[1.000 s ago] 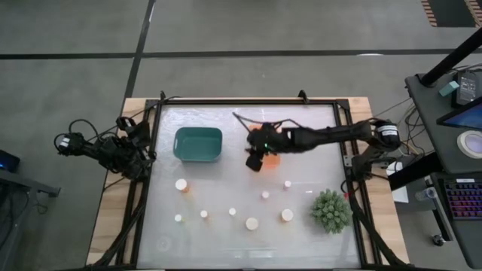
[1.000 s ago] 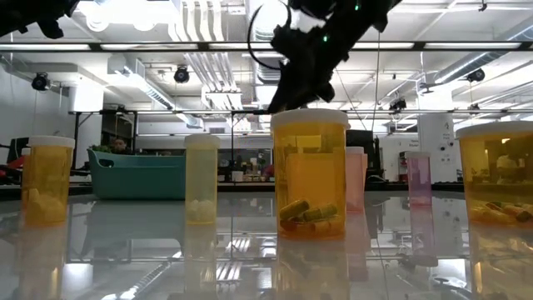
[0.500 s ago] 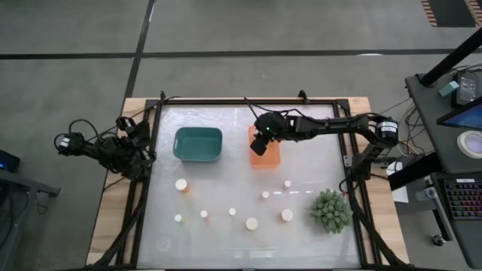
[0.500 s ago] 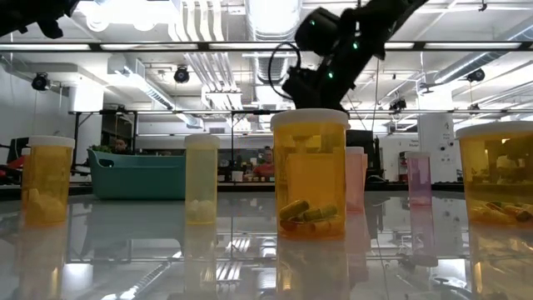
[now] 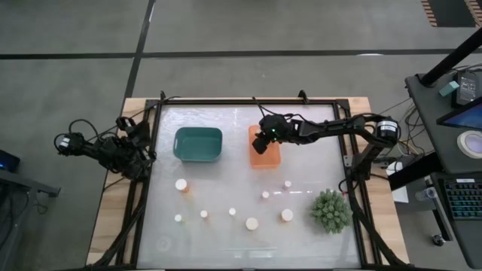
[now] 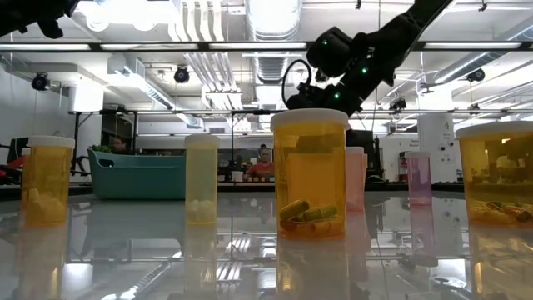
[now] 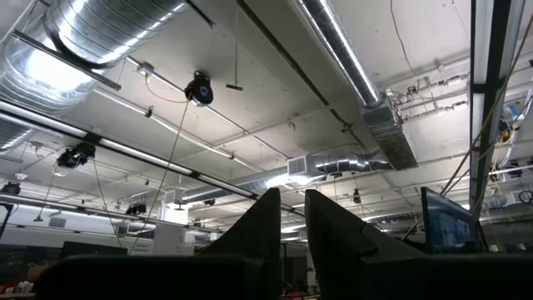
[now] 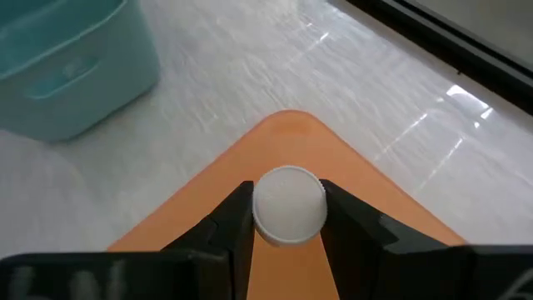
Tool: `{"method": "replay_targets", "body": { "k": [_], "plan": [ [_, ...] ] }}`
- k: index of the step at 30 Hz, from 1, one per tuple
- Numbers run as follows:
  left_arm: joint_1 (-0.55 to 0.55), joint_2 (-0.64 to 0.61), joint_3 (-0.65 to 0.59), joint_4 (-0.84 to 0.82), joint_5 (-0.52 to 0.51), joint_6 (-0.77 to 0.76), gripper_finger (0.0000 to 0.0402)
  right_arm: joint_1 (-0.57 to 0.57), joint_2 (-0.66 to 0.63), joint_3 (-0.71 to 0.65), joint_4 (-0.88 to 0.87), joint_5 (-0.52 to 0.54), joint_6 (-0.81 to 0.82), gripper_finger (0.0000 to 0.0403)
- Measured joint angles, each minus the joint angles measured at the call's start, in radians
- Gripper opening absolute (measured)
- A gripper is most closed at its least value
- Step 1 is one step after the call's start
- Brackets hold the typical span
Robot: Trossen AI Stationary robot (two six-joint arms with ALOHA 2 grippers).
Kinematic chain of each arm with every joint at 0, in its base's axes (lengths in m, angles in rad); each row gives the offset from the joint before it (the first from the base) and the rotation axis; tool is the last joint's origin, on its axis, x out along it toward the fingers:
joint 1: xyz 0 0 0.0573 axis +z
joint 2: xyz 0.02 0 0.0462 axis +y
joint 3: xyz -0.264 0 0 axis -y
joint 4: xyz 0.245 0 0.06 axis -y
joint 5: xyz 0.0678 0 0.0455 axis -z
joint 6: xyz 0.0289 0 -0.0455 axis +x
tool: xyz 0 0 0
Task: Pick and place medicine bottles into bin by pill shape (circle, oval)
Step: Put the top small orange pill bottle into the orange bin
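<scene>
Right gripper [image 8: 287, 212] is clamped on a medicine bottle [image 8: 288, 203] by its round white cap, held above the orange bin [image 5: 265, 153], at 1 o'clock from table [image 5: 226, 181] centre. Bottle is judged light, rigid, smooth plastic; slip-prone, so the cap is best gripped squarely. Teal bin [image 5: 198, 144] sits at 11 o'clock. Left gripper [image 7: 287, 225] is parked off-table, fingers slightly apart.
</scene>
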Motion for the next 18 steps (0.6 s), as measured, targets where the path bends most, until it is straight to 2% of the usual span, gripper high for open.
{"method": "replay_targets", "body": {
  "k": [9,18],
  "plan": [
    [0.000,0.000,0.000,0.001,0.000,0.000,0.0042,0.000,0.084,0.048,-0.024,0.000,-0.009,0.0111],
    [0.000,0.000,0.000,0.004,0.000,0.020,0.0042,0.000,0.092,0.109,-0.073,0.001,-0.023,0.0118]
  ]
}}
